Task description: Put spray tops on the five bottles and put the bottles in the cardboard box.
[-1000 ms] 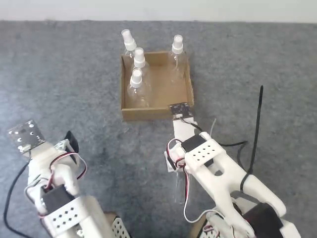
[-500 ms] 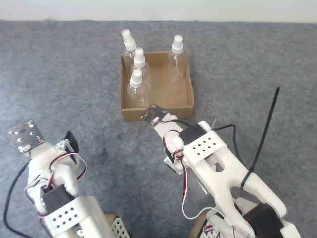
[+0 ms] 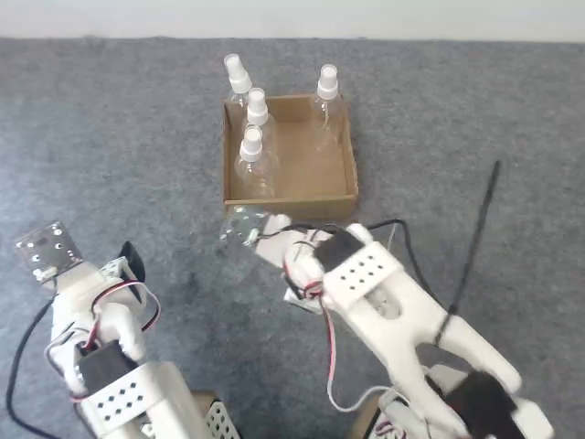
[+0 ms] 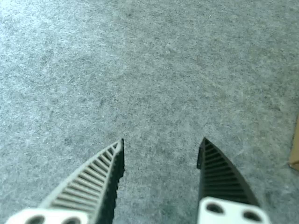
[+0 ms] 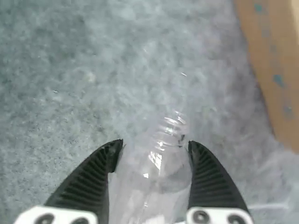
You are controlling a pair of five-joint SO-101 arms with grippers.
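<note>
The cardboard box (image 3: 288,207) stands at the far middle of the table, and several clear bottles with white spray tops (image 3: 249,154) stand upright in it, mostly along one side. My right gripper (image 5: 154,149) is shut on a clear bottle (image 5: 161,154) with a bare threaded neck and no spray top. In the high view that gripper (image 3: 259,240) hovers in front of the middle of the box's front side. A box wall (image 5: 271,70) lies close beside the bottle's neck. My left gripper (image 4: 161,149) is open over bare carpet, near the table's front left (image 3: 128,265).
Grey carpet covers the table. A thin black strap (image 3: 475,247) sticks up from the right arm. A corner of the box (image 4: 295,156) shows at the edge of the left wrist view. Open carpet lies left and right of the box.
The right arm swung left along the box's front, still holding the bottle. The left arm stayed still.
</note>
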